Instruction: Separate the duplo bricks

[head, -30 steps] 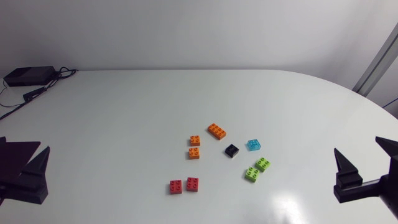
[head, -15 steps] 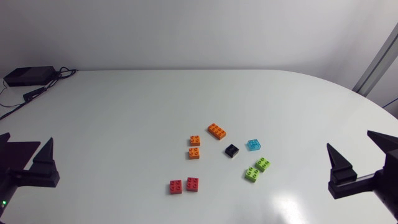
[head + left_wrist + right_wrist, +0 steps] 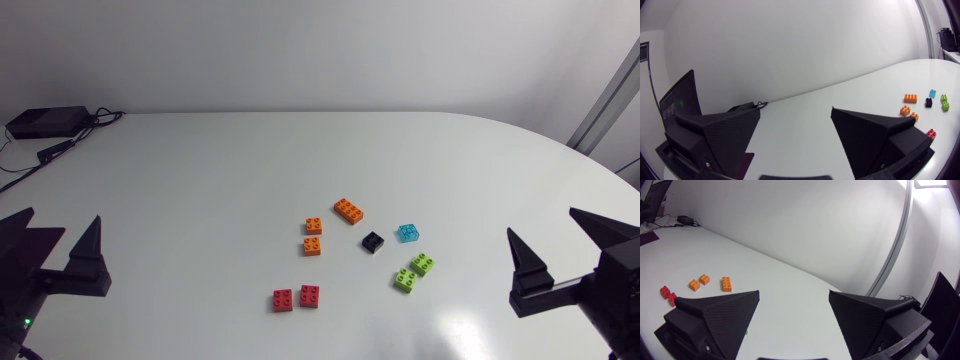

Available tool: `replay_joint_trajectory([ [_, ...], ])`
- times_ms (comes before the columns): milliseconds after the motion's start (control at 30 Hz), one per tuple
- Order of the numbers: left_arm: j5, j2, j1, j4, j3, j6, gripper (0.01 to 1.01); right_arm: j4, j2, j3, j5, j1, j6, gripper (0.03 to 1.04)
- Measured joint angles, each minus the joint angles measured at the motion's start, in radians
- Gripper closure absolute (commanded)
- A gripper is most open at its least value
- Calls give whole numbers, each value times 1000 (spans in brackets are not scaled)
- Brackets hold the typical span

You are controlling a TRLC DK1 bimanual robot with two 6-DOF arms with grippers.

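The duplo bricks (image 3: 373, 241) are spread in a loose cluster on the table (image 3: 200, 170), slightly toward the right arm's side of its middle. Every brick is resting on the table; none is held.

Within the cluster the following is seen from the head view:
- The green pair (image 3: 413, 272) is set corner to corner and appears to be touching. It is the part of the cluster closest to the right arm.
- The red pair (image 3: 296, 298) is laid side by side at the near edge, about midway between the two arms. The two reds do not touch.
- Two small orange bricks (image 3: 313, 236) are set one behind the other with a narrow gap.
- The long orange brick (image 3: 349, 210) is placed obliquely, its far end toward the left arm's side and its near end toward the right arm's side.
- A black brick (image 3: 372, 243) and a blue brick (image 3: 407, 233) are placed singly.

The right gripper (image 3: 541, 222) is spread wide and empty, well apart from the bricks. The left gripper (image 3: 62, 215) is likewise spread and empty, and is farther from the cluster.

The green pair is judged the likeliest next target. It is best reached by the right arm, approaching across the diagonal on which the two greens meet.
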Motion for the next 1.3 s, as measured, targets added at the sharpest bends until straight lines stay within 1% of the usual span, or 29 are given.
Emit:
replay_joint_trajectory([
  [133, -3, 0, -12, 50, -47, 0, 43, 40, 4, -27, 0, 5, 0, 66],
  [267, -3, 0, -13, 72, -84, 0, 43, 67, 13, -47, 0, 14, 0, 66],
  [467, -3, 0, -25, 72, -90, 0, 43, 100, 13, -67, -2, 15, 0, 66],
  [833, -2, 0, -25, 49, -89, 0, 43, 127, 5, -88, -27, 21, 0, 66],
  [967, -2, 0, -25, 42, -87, 0, 43, 151, -20, -117, -30, 21, 0, 66],
  [1133, -3, 0, 0, 41, -86, 0, 43, 192, -27, -174, -32, 32, 1, 66],
  [1300, -2, 0, 8, 38, -85, 0, 43, 207, -29, -177, -33, 34, 4, 66],
])
